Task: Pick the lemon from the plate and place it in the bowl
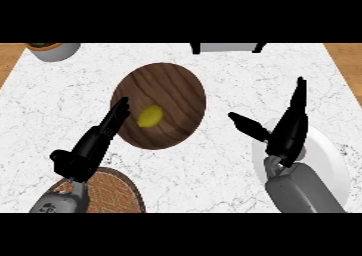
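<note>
Two black hands hover over a white marbled counter (213,170) with fine grey veins. The lemon (151,116), a small yellow oval, lies on the round, dark, wood-grained plate (169,85), a little left of its middle, its long axis tilted from lower left to upper right. The left hand (92,147) has straight fingers stretched toward the plate's left rim, holding nothing. The right hand (286,132) is open too, fingers up and thumb spread, and it hides part of the smooth white bowl (333,165) beneath it. A brick-patterned disc (114,192) and a grey pot (57,50) are cut off at the edges.
</note>
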{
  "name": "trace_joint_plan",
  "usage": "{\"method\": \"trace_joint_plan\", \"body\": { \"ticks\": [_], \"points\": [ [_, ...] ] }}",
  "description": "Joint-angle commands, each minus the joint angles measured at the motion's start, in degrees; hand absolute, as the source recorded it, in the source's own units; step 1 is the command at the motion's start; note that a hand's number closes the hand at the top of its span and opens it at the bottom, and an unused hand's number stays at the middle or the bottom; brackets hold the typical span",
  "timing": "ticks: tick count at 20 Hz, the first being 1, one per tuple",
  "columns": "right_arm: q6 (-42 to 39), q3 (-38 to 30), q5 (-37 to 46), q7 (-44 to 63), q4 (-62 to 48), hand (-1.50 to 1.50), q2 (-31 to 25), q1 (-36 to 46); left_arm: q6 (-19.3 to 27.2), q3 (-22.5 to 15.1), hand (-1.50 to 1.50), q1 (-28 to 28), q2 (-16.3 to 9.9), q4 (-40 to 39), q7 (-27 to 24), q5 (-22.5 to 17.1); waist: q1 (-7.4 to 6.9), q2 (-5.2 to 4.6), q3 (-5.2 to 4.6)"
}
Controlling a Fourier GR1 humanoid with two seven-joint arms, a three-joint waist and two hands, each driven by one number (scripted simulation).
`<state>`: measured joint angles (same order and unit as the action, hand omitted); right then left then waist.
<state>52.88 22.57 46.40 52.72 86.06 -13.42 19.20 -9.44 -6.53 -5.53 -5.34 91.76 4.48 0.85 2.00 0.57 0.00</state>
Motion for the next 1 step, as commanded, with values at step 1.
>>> {"method": "trace_joint_plan", "body": {
  "ticks": [1],
  "points": [
    [-3.6, -0.8, -2.8, 0.4, 17.1, -1.50, -6.5, -11.0, 0.3, -0.7, 0.00, -0.2, 1.0, -0.2, -0.9, 0.7, -0.61, -0.21, -0.02]
  ]
}}
